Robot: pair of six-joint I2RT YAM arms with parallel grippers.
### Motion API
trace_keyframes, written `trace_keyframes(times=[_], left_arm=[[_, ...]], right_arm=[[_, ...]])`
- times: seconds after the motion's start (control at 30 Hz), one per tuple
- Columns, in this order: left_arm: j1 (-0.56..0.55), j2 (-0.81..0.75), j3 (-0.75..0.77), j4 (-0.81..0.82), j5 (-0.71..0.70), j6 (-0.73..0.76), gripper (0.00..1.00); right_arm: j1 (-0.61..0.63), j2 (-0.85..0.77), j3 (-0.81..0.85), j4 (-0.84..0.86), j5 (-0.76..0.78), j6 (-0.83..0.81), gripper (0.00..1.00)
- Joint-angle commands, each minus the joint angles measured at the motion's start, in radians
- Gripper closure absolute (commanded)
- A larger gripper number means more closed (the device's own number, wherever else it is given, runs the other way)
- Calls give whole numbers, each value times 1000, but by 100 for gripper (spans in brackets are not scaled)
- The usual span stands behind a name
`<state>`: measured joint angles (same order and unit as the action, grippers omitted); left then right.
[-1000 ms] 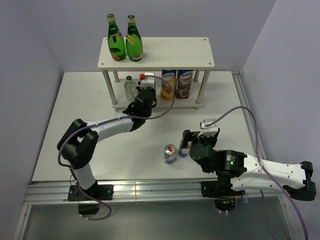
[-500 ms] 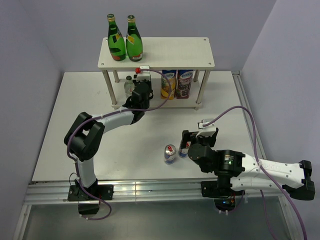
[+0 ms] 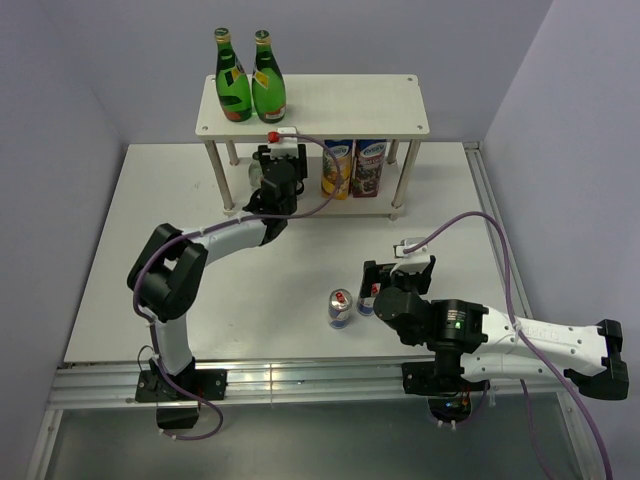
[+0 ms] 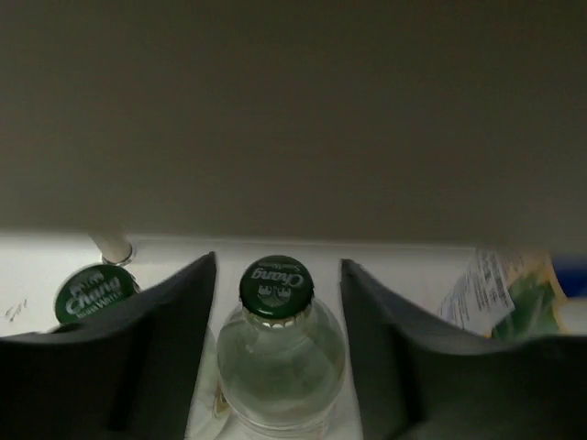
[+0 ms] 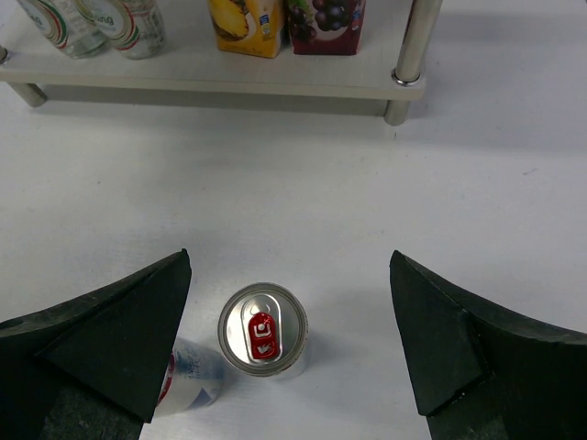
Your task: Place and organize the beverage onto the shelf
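The shelf [image 3: 340, 100] stands at the back with two green glass bottles [image 3: 250, 90] on the left of its top board. My left gripper [image 3: 272, 160] reaches under that board and is opening around a small clear bottle [image 4: 278, 353] with a green cap, upright over the lower board. The second clear bottle [image 4: 94, 293] stands just to its left. My right gripper [image 5: 289, 261] is wide open above a slim can [image 5: 262, 330] that stands upright on the table. The other can [image 5: 188, 380] is beside it, partly hidden behind my left finger [image 5: 110, 339].
Two juice cartons [image 3: 353, 167] stand on the lower board [image 5: 229, 69], right of the clear bottles. A metal shelf post [image 5: 408, 55] stands at the front right. The table [image 3: 150, 270] ends in a metal rail at the near edge, and walls close in on both sides.
My left gripper has moved away from me, in under the shelf's top board, carrying the clear bottle beside the other one. My right gripper has hardly moved.
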<state>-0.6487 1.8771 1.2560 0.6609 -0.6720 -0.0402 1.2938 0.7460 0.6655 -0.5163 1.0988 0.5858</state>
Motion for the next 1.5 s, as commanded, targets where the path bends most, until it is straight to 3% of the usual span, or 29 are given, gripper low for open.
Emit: trace_keyframes(times=[0.0,0.07,0.4,0.5,0.77,1.0,1.2,1.47], left_arm=[[20,-16,45,26,8,-3,36],[20,-24,42,14,12,-12,25],[-12,-102,-36,-14,-11,-29,14],[-38,-145,-73,-23,-17,-39,1],[-121,-258,-139,-75,-70,-44,1],[-225,-438,-225,-246,-122,-142,1],[-437,-625,-394,-386,-179,-282,1],[-867,-719,-491,-657,-374,-555,1]], right_arm=[[9,-7,0,27,33,8,5],[9,-10,2,25,35,12,4],[7,-22,-1,25,41,17,4],[9,-20,-1,22,42,17,5],[9,-23,-1,16,59,23,4],[9,-11,5,9,49,32,0],[9,-3,54,-146,-6,188,0],[12,-77,115,-301,-109,298,0]])
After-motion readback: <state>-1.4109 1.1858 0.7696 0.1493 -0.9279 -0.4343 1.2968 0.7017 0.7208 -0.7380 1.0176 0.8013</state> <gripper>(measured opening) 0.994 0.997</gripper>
